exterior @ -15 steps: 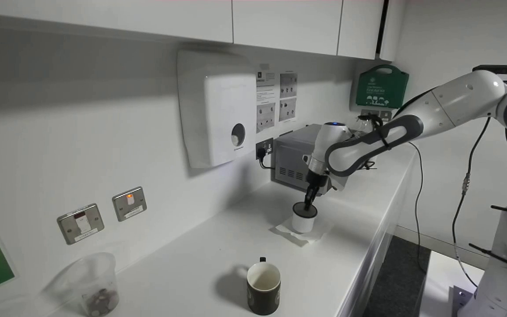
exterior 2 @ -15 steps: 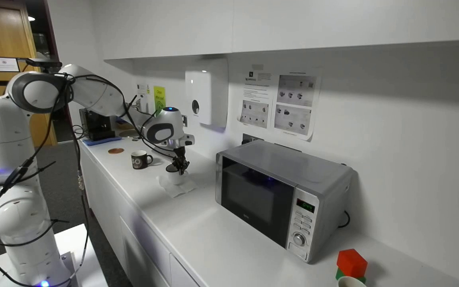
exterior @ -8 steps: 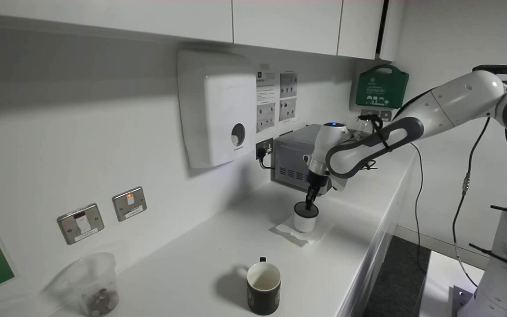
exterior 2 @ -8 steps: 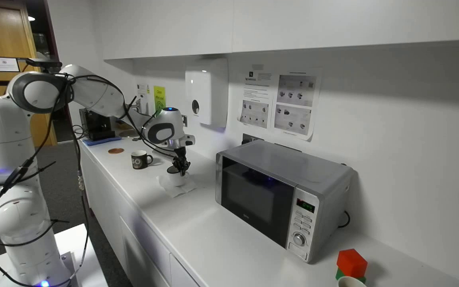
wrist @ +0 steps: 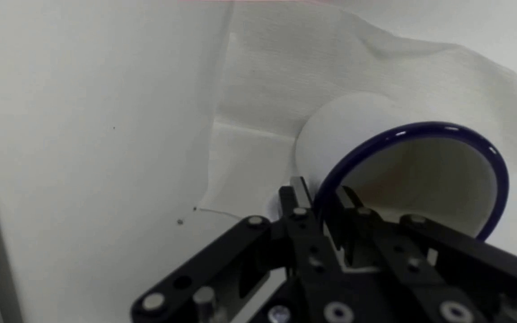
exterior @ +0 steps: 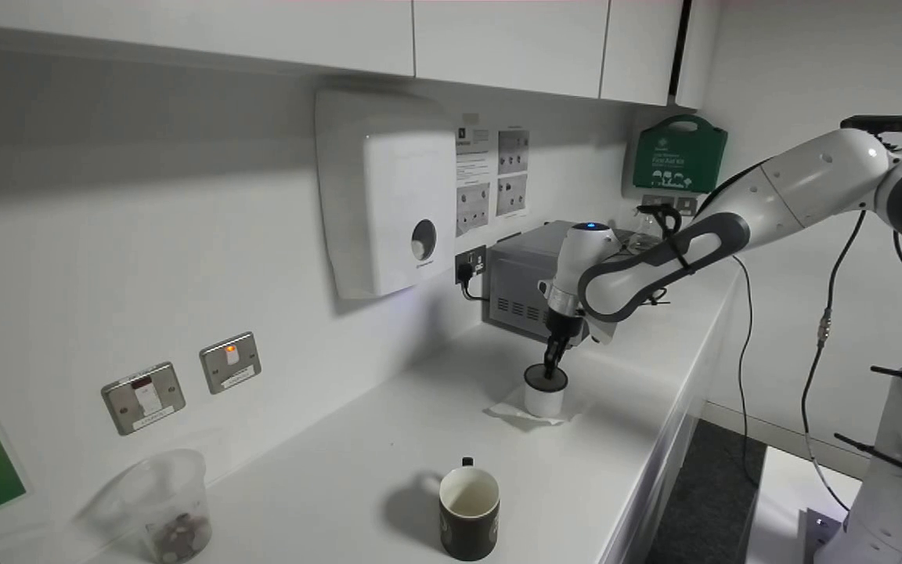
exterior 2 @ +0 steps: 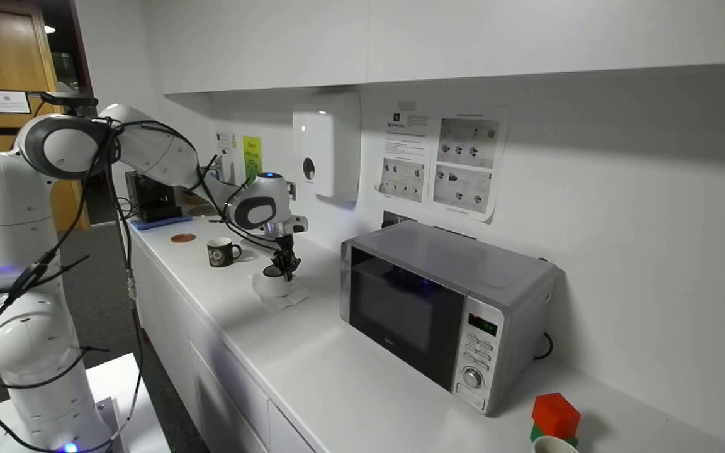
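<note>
Blue-rimmed white cylindrical cup at wrist-view two o'clock, my end effector astride its rim. Squeezing? I can't tell! White paper beneath, white tabletop, pale wall.

In an exterior view, right of centre, black fingers meet the dark top of a white cup standing on white paper on the tabletop. A dark mug is at bottom centre, a clear tub at lower left, a green first aid kit at upper right.
</note>
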`<act>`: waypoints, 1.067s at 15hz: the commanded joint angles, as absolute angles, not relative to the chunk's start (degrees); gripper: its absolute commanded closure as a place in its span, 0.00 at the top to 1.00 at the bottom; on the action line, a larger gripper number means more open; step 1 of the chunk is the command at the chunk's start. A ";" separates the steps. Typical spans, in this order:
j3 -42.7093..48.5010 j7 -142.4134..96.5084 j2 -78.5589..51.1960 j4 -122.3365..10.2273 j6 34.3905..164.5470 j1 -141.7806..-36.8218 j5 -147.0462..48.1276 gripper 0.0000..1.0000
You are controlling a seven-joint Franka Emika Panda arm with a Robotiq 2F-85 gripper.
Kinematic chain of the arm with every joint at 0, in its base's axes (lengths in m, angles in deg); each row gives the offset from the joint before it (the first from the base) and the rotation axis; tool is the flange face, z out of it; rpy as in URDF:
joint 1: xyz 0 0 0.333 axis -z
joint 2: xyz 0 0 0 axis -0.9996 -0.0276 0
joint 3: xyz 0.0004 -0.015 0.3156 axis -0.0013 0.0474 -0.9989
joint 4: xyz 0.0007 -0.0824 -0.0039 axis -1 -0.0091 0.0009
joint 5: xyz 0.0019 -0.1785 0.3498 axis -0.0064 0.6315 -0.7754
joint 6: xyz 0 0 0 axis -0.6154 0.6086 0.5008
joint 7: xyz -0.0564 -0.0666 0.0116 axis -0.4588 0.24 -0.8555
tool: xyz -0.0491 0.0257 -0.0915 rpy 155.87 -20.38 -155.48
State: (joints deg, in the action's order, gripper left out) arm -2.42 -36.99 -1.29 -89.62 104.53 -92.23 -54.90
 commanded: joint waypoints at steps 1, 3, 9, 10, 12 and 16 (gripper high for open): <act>-3.00 -35.35 -1.57 -88.77 103.51 -91.82 -53.55 0.49; -3.05 -35.28 -1.51 -88.82 103.44 -91.82 -53.56 0.62; -3.27 -36.01 1.78 -90.18 103.23 -91.79 -54.28 1.00; -3.32 -36.42 2.69 -90.53 103.25 -91.77 -54.65 1.00; -3.34 -36.67 5.06 -91.36 103.28 -91.78 -54.88 1.00; -3.11 -37.94 9.73 -92.84 104.15 -91.89 -56.03 1.00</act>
State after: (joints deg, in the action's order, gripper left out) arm -2.91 -36.99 4.38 -89.97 104.34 -92.23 -55.02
